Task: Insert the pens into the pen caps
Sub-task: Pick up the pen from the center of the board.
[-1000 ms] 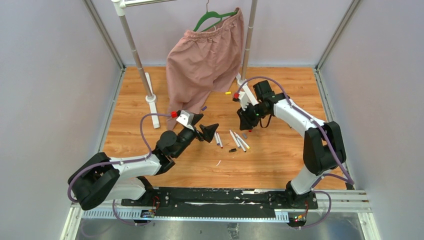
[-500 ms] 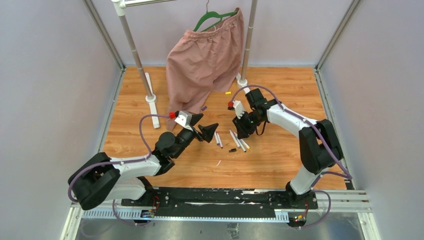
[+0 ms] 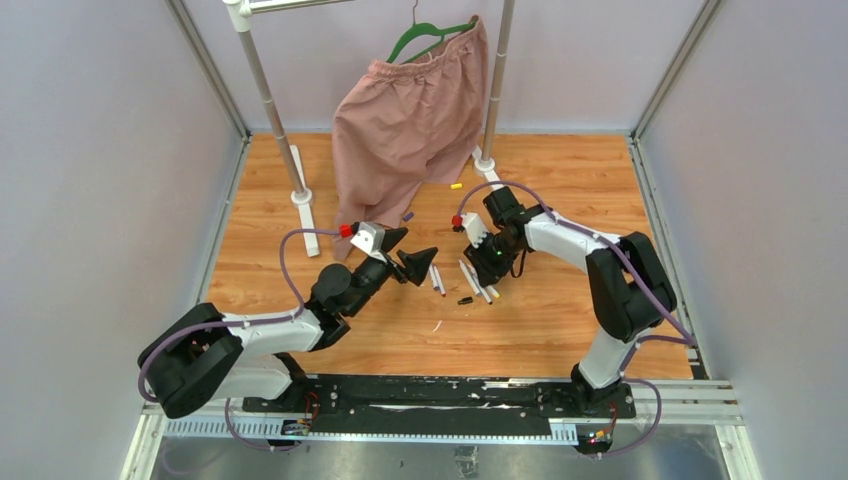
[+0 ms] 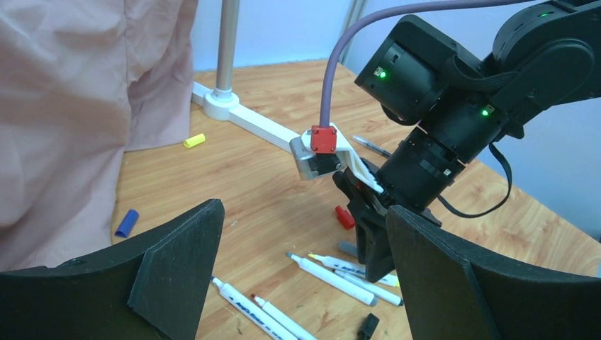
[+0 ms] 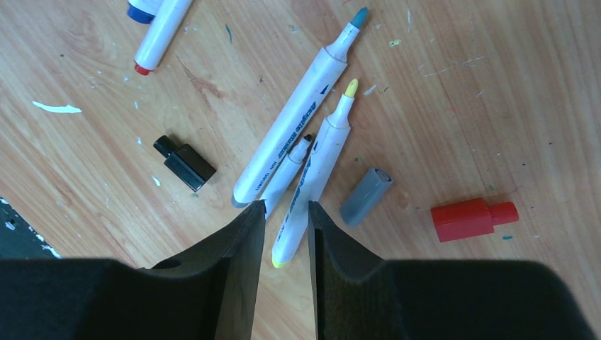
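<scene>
Three white pens lie side by side: a yellow-tipped pen (image 5: 315, 177), a grey-blue-tipped pen (image 5: 298, 120) and a thin black-tipped pen (image 5: 287, 173). My right gripper (image 5: 287, 209) is low over them, its jaws a narrow gap apart and straddling the yellow-tipped pen's back end. A grey cap (image 5: 366, 196), a red cap (image 5: 473, 218) and a black cap (image 5: 185, 163) lie close by. My left gripper (image 4: 305, 208) is wide open and empty, hovering over two more pens (image 4: 241, 308). In the top view the right gripper (image 3: 492, 268) is over the three pens (image 3: 478, 282).
A yellow cap (image 4: 193, 140) and a blue cap (image 4: 127, 222) lie farther back, near the pink shorts (image 3: 410, 110) hanging from the white rack (image 3: 300, 195). A dark slim pen (image 4: 371, 144) lies behind the right arm.
My right gripper has moved down onto the group of three pens. The left arm has not moved.
</scene>
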`<action>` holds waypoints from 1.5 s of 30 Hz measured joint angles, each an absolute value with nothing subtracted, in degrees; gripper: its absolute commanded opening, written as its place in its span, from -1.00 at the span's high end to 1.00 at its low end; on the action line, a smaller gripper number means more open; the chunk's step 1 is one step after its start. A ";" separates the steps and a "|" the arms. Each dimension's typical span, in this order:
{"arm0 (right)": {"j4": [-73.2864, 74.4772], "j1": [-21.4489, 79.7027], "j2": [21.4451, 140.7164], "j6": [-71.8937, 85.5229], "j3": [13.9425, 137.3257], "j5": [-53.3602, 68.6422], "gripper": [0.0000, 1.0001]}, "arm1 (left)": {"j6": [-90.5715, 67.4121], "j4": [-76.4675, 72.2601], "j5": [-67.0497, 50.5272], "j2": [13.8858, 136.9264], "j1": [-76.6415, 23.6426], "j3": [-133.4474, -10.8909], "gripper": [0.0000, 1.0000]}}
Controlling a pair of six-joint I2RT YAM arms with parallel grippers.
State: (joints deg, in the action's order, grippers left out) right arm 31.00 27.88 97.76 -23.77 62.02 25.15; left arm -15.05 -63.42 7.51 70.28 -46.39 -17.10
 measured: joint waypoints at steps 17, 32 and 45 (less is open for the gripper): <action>31.05 28.60 100.66 -23.79 62.94 20.84 0.33 | -15.07 -64.53 6.61 70.78 -46.39 -16.95 -0.81; 32.40 29.74 102.52 -24.03 65.54 16.23 0.92 | -15.18 -65.49 6.33 70.81 -46.39 -16.58 -0.80; 32.77 30.24 102.78 -24.16 65.84 15.73 0.47 | -15.25 -65.93 5.50 71.29 -46.35 -16.27 -0.80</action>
State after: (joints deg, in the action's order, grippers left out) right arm 32.77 30.24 102.78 -24.16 65.84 15.73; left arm -15.25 -65.93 5.50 71.29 -46.35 -16.27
